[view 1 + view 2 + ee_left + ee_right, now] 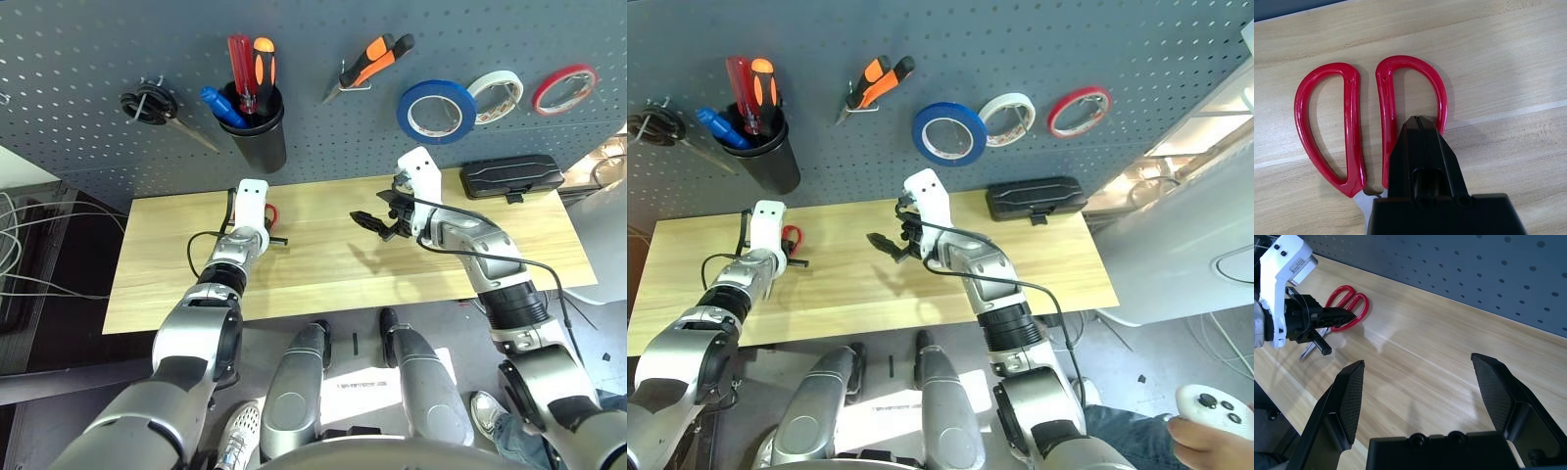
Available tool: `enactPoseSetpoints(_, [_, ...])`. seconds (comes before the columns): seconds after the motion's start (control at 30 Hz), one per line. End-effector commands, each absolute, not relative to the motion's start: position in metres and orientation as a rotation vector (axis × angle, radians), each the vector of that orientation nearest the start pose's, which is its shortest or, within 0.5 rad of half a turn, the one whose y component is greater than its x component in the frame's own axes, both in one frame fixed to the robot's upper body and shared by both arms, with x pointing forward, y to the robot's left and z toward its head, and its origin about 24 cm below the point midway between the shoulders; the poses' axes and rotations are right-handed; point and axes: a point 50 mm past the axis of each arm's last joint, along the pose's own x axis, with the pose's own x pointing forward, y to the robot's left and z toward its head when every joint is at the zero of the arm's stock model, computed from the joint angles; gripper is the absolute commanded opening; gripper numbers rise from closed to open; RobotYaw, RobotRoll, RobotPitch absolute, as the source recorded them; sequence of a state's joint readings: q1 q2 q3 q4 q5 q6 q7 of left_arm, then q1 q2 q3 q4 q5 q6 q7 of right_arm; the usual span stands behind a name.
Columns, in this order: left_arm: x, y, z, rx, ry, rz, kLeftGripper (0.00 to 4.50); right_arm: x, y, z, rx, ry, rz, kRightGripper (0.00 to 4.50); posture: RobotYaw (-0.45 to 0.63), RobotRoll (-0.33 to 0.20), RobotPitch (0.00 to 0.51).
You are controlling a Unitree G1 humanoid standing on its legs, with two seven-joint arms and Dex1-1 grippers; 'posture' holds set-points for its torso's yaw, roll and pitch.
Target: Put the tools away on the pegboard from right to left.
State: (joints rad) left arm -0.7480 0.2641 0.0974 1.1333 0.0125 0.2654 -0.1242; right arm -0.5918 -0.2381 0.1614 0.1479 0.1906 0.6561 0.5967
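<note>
Bright even overhead light; soft shadows on tabletop (323,264); sharp focus; slight edge distortion.

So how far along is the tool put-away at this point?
Mostly done: the blue tape roll and the pliers hang on the pegboard, and the blue-handled screwdriver sits in the black cup. In hand: the left end effector is shut and empty over a handle loop of the red-handled scissors, which lie on the table. Left: hanging them. The right end effector is open and holds nothing.
</note>
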Motion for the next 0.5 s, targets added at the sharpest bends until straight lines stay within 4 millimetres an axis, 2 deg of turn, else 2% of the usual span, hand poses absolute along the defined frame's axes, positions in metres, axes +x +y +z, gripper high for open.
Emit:
enactPoseSetpoints(0.03, [0.326, 0.213, -0.025, 0.173, 0.782, -0.022, 0.01, 0.331, -0.097, 0.110, -0.094, 0.313, 0.814, 4.50, 0.10, 0.000, 0.347])
enactPoseSetpoints(0.17, [0.331, 0.215, -0.015, 0.204, 0.744, -0.076, 0.01, 0.332, -0.097, 0.110, -0.094, 0.306, 0.813, 4.50, 0.12, 0.000, 0.342])
enactPoseSetpoints(0.2, [0.331, 0.216, -0.013, 0.203, 0.743, -0.084, 0.40, 0.332, -0.098, 0.110, -0.094, 0.306, 0.813, 4.50, 0.12, 0.000, 0.342])
enactPoseSetpoints(0.33, [0.331, 0.217, -0.004, 0.197, 0.743, -0.108, 1.41, 0.333, -0.098, 0.110, -0.093, 0.306, 0.813, 4.50, 0.12, 0.000, 0.340])
enactPoseSetpoints(0.5, [0.330, 0.217, 0.012, 0.214, 0.730, -0.123, 2.95, 0.333, -0.099, 0.108, -0.091, 0.308, 0.810, 4.50, 0.13, 0.000, 0.341])
